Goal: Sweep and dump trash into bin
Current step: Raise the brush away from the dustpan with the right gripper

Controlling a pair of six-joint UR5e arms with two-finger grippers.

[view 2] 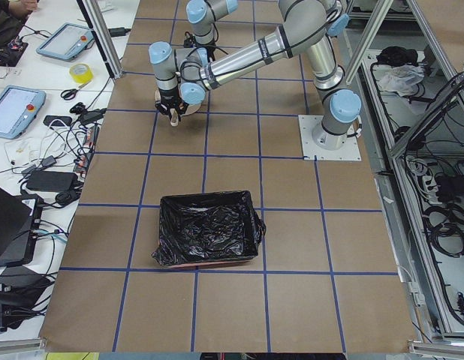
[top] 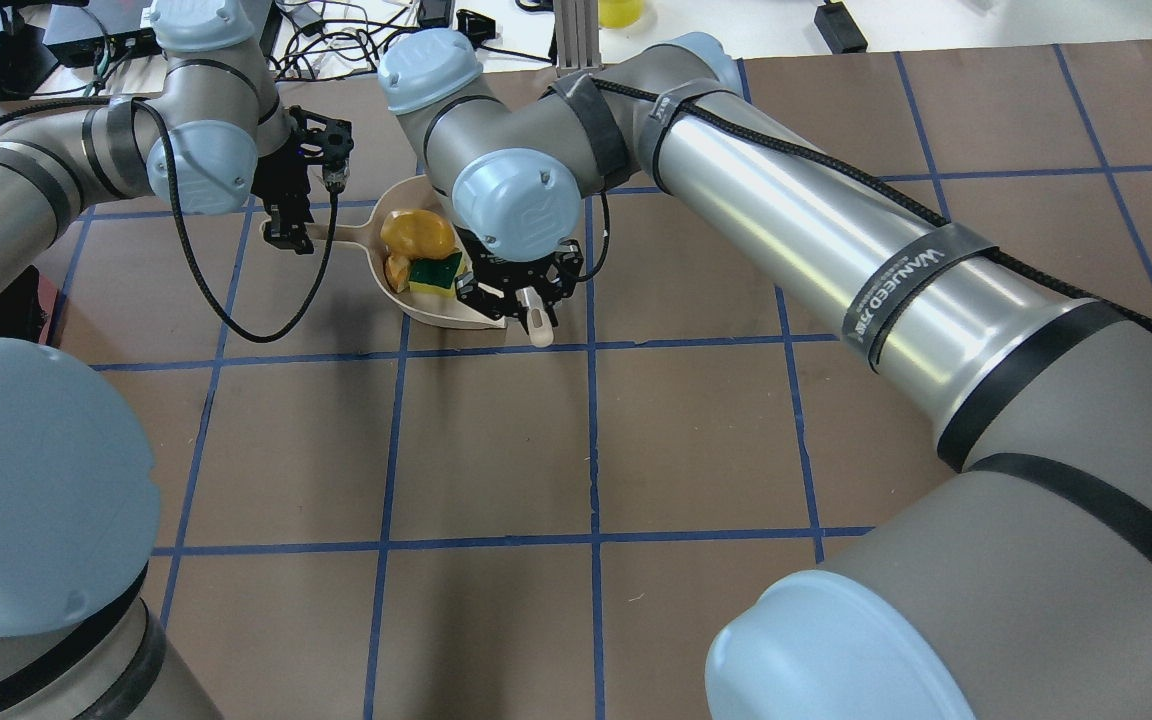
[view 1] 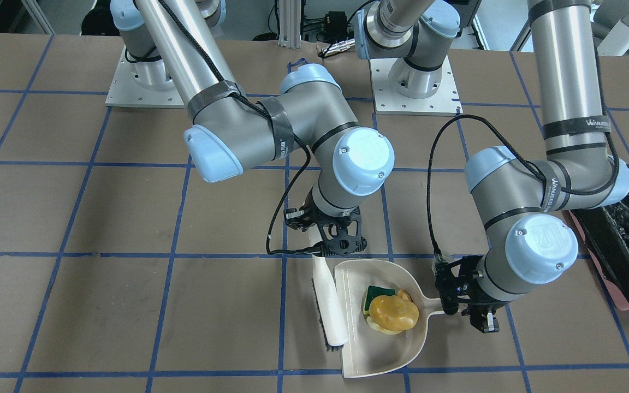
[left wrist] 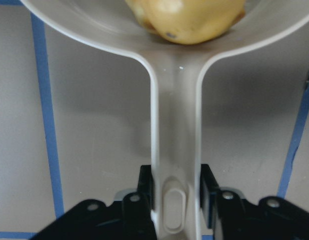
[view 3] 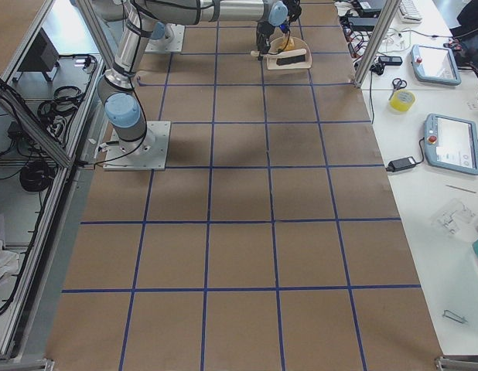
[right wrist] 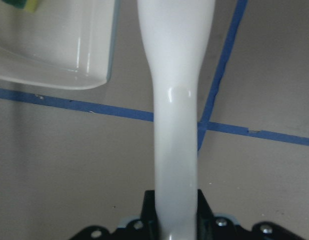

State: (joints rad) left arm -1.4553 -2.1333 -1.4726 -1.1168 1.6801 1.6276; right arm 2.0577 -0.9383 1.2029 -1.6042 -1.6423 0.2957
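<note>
The left gripper (left wrist: 177, 189) is clenched on the handle of the dustpan (view 1: 380, 349), and the right gripper (right wrist: 175, 207) is clamped on the white brush (view 1: 330, 305), which lies just beside the pan's open edge. Sponge (view 1: 373, 295), yellow lump (view 1: 393, 315) and bread piece (view 1: 403, 296) sit piled in the pan. The black-lined bin (view 1: 628, 240) stands well apart.

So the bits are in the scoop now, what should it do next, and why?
Probably lift the dustpan slightly, keeping it level. The left hand is shut on its handle, the sponge and yellow lump lie inside, the brush in the right hand sits at the pan's mouth, and the black-lined bin waits on the robot's left.
</note>
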